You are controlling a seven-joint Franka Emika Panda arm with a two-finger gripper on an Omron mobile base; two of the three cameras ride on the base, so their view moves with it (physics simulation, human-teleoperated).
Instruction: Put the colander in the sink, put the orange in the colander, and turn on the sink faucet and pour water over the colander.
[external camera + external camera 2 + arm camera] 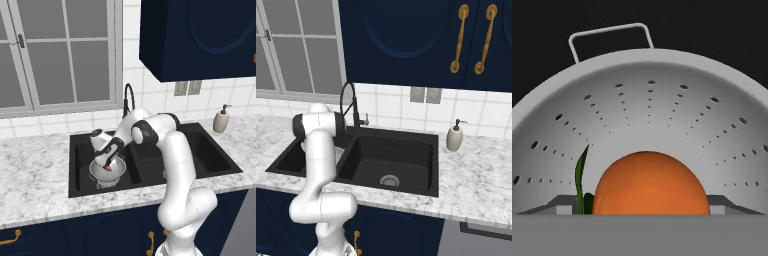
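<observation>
The silvery perforated colander (119, 173) stands in the left basin of the black sink (200, 150). The arm reaches down into it. In the hand view the colander's (652, 100) holed wall curves behind the orange (649, 182), which lies low in the bowl with a green leaf at its left. My gripper (644, 207) straddles the orange, one fingertip at each side, and the fruit fills almost the whole gap between them. From the left base view the orange (107, 168) shows at the gripper (107, 167) tip inside the bowl. The black gooseneck faucet (129, 97) rises behind the sink; no water runs.
A beige soap dispenser (220, 120) stands on the marble counter right of the sink (396, 155). The faucet (348, 100) and dispenser (454, 137) appear in the right base view too. Dark cabinets hang above, and a window lies to the left.
</observation>
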